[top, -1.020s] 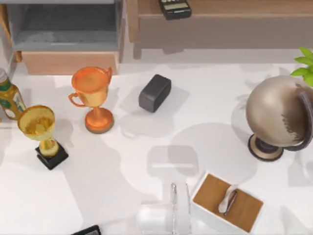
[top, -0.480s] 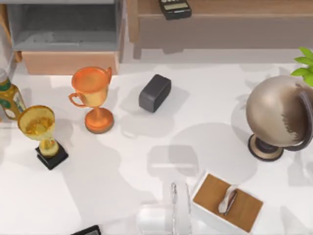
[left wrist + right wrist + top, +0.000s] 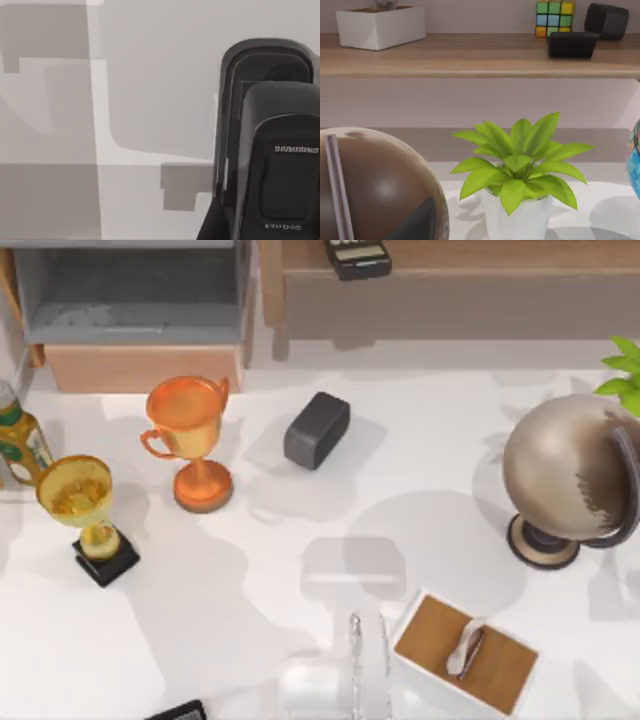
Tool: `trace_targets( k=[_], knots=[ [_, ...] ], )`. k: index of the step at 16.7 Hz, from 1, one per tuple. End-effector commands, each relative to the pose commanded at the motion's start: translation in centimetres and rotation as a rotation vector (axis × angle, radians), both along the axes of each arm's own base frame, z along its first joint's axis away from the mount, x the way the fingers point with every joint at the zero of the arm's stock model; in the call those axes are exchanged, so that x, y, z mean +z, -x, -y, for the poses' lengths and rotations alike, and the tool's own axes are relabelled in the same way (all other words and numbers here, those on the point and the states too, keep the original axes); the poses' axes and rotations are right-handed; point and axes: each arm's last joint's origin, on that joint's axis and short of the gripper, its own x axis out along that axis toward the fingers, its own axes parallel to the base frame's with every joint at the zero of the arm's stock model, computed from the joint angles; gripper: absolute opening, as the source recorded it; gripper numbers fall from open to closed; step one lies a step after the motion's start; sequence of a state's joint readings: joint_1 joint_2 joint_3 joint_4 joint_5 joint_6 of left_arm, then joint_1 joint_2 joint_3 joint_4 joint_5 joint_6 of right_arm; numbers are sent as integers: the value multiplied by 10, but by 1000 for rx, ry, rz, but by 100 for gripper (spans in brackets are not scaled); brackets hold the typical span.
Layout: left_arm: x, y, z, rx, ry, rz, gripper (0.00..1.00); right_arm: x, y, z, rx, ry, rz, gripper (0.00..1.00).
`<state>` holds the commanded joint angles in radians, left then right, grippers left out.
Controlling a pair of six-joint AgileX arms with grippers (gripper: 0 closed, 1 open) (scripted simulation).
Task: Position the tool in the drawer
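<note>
top: stapler [image 3: 178,710] unmoved vs 1 s ago, at bench [image 3: 400,500] bottom-left edge. drawer [image 3: 130,300] open at top left, well apart. only shadows crept, so we judge approach underway, no grasp yet. left wrist: stapler close under cam; we cannot tell left tool's state. right wrist: right arm idle by plant [image 3: 517,165].

No legible text on anything here.

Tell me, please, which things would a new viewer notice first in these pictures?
Probably the bright orange trophy left of centre, with a smaller gold trophy beside it. Next the big brown globe at the table's right edge, and the open drawer at the top left. The right wrist view faces a leafy green plant.
</note>
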<state>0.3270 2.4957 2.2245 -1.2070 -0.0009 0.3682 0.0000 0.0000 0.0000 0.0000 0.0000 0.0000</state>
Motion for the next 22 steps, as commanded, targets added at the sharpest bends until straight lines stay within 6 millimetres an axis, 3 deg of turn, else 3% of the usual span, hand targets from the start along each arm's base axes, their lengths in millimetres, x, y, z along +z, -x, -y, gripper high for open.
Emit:
trace_targets(
  k=[6,17,20,22],
  knots=[
    [0,0,0,0,0,0,98,0,0,0,0,0,0,100],
    [1,0,0,0,0,9,100,0,0,0,0,0,0,100],
    [20,1,-3,-5,-2,115,100,0,0,0,0,0,0,100],
    [45,3,-10,-11,-14,257,100,0,0,0,0,0,0,100]
  ],
)
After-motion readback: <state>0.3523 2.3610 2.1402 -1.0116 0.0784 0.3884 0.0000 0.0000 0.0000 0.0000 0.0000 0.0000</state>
